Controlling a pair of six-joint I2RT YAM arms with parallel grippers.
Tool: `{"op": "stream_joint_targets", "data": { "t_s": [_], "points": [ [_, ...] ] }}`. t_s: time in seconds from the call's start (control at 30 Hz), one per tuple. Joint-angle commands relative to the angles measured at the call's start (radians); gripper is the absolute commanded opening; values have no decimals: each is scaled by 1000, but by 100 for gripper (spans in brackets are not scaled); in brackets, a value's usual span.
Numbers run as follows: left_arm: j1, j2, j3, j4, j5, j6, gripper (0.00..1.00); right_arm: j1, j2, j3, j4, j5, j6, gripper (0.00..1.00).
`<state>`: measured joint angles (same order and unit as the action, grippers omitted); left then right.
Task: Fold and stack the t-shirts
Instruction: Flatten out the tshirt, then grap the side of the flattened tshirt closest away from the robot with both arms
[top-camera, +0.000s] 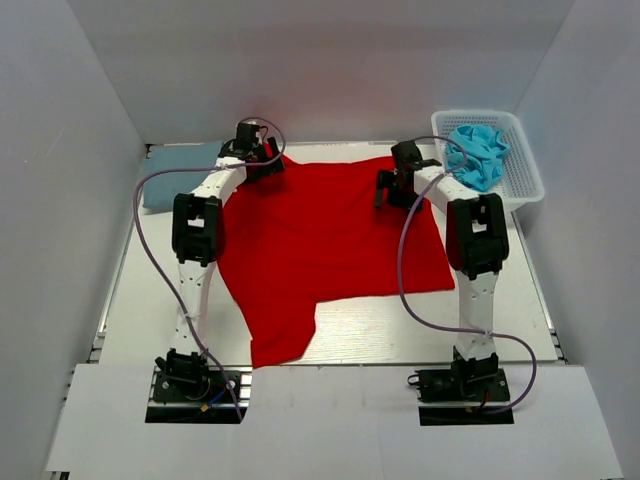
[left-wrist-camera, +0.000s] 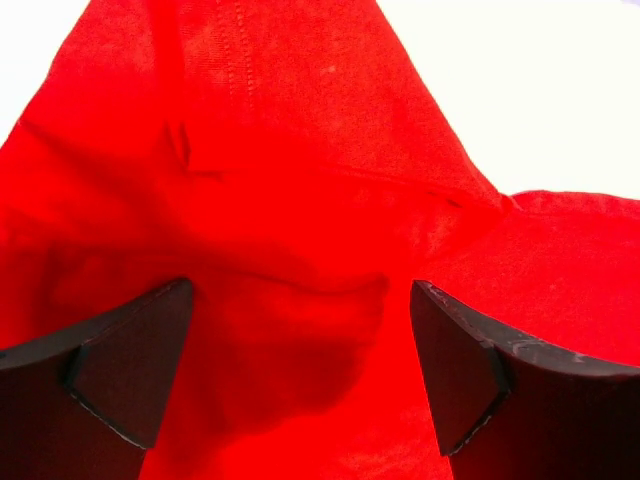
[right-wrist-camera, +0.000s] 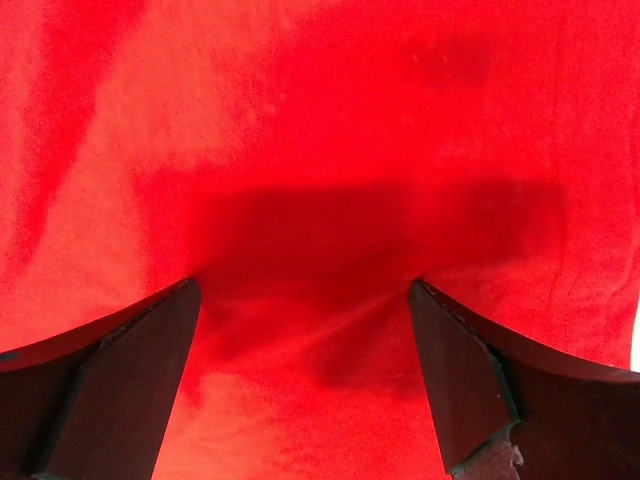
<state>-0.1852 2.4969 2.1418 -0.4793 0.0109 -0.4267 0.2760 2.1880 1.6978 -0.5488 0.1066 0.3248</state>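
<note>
Two grippers work the far edge of the red t-shirt, spread flat on the worktop: left gripper at its far-left corner, right gripper near its far-right corner. Both jaws stand open, straddling red cloth. Turquoise t-shirt sits in the basket, right of the red one.

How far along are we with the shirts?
Done: the grey-blue shirt lies flat at the far left, apparently folded.
In hand: the red shirt is spread out, unfolded; the left gripper and right gripper sit open over its far edge, not yet gripping.
Left: fold the red one, then the turquoise shirt, crumpled in the basket, and stack all three.
</note>
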Motion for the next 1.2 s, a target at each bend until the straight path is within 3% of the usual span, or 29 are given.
{"op": "stream_joint_targets", "data": {
  "t_s": [0.0, 0.13, 0.3, 0.43, 0.53, 0.6, 0.63, 0.77, 0.87, 0.9, 1.03, 1.17],
  "points": [
    [-2, 103, 62, -55, -31, -3, 100, -12, 88, 95, 4, -42, -24, 91],
    [-2, 196, 205, -44, -51, 6, 100, -29, 160, 187, 0, -96, -29, 91],
    [7, 186, 233, 39, -5, 17, 100, -31, 188, 292, -36, -159, -53, 91],
    [18, 76, 251, 53, 31, 39, 100, -21, 16, 220, 16, -157, -73, 91],
    [18, -99, 195, -48, 14, 39, 100, -21, -97, 130, 67, -148, -76, 91],
    [4, -231, 28, -86, -9, 25, 100, -24, -224, 70, 139, -148, -69, 91],
    [4, -300, -35, -108, -28, 25, 100, -26, -256, -52, 159, -140, -60, 91],
    [-19, -713, -383, -286, 15, -117, 100, -20, -506, -288, 210, -78, -9, 91],
    [-42, -948, -867, -251, 120, -191, 100, -23, -641, -490, 211, -44, 61, 91],
    [-57, -1083, -940, -251, 139, -213, 100, -26, -666, -521, 210, -26, 94, 91],
    [-89, -1345, -1186, -454, 185, -267, 100, -26, -850, -671, 210, 44, 152, 91],
    [-132, -1579, -1438, -542, 293, -329, 100, -29, -964, -767, 187, 103, 146, 91]
  ]
}}
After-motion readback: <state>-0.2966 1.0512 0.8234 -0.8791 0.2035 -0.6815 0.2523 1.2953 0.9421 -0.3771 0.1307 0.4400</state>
